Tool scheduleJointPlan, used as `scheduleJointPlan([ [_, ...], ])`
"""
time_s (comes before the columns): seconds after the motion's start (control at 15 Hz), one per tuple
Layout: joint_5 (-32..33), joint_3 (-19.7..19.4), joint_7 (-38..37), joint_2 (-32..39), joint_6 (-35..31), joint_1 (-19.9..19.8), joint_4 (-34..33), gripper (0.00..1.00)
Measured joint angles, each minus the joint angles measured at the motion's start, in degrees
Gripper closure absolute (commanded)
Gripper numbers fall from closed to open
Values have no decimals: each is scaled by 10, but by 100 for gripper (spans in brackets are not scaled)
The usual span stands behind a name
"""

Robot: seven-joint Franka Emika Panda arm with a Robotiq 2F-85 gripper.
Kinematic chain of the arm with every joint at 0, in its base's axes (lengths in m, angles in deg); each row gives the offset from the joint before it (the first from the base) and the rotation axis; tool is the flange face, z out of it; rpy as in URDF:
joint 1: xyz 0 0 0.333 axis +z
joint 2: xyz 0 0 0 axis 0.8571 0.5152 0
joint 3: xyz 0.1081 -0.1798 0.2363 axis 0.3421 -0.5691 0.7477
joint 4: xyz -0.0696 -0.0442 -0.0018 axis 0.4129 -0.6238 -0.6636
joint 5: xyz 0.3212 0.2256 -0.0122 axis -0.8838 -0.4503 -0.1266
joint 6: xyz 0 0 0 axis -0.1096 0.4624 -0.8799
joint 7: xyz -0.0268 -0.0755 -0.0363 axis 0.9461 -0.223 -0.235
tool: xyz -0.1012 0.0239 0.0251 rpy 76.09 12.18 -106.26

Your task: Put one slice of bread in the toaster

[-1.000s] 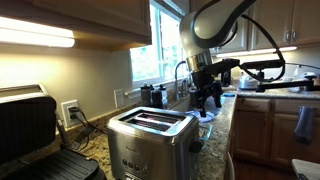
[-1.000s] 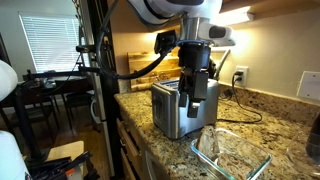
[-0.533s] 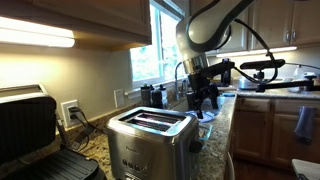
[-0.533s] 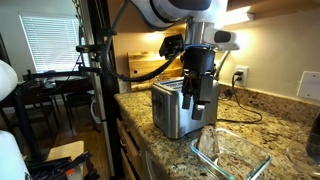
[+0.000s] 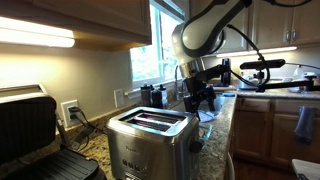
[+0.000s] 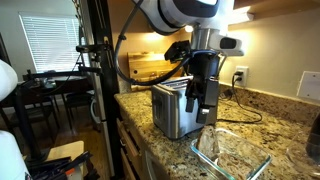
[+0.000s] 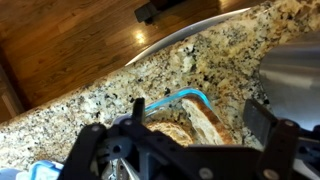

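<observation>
Toaster [image 5: 150, 135] first: I see one brushed steel box with two long dark slots on top. It fills the lower middle of the frame in an exterior view. In the wrist view only its steel side [image 7: 295, 80] shows, at the right edge. It stands on the speckled granite counter [image 6: 275, 125], and both slots look empty from here.

Just right of it in one exterior view, and in front of it in the other, hangs the tool [image 6: 205, 103]. Its jaws are spread wide and it has hold of nothing. In the wrist view the tool [image 7: 175, 138] enters from the bottom edge, one dark finger [image 7: 88, 145] low left and the other low right.

Under the tool sits one glass dish [image 7: 192, 98] with a blue rim. The bread [image 7: 205, 128] lies inside it, at lower centre. I cannot count the slices. The same dish [image 6: 240, 160] shows at the lower right of an exterior view, close beside the toaster.

Further out, one black hinged grill [image 5: 30, 130] fills the lower left corner with its lid up. One wall outlet [image 5: 70, 110] sits behind it. Nothing stands between the tool and the slots.
</observation>
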Motion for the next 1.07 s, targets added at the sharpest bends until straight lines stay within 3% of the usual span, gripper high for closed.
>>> scheduleJointPlan([
  [1.07,-24,-6,57,61,37,1,-58,0],
])
